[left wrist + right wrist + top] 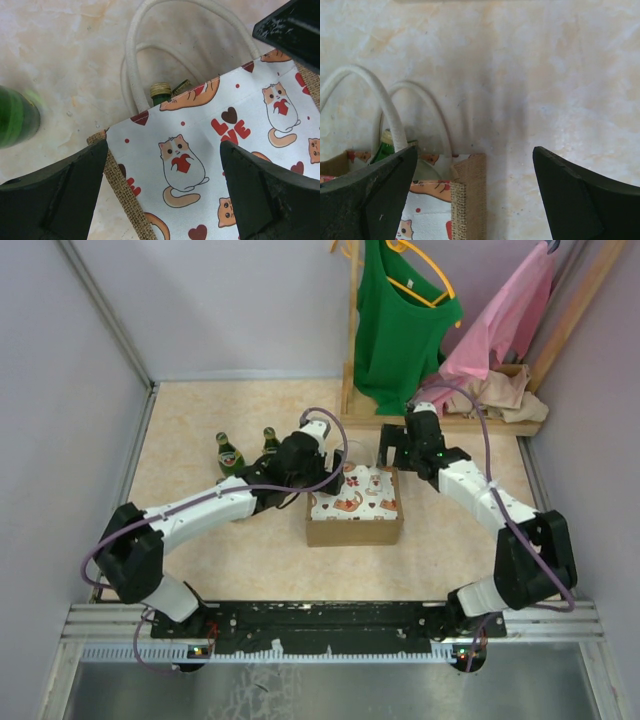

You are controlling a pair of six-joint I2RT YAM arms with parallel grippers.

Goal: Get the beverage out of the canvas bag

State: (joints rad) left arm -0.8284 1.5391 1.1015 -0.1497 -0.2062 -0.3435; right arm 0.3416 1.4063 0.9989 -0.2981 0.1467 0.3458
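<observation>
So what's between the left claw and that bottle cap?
Only the cat-printed panel of the canvas bag lies between left gripper and bottle cap, per the left wrist view.

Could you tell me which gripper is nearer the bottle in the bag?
Left. The left gripper hovers over the bag, facing the bottle; the right gripper is off sideways, over the bag's corner.

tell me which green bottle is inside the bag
The bottle whose gold cap peeks out of the bag by the white handles; the other three sit on the table.
</observation>
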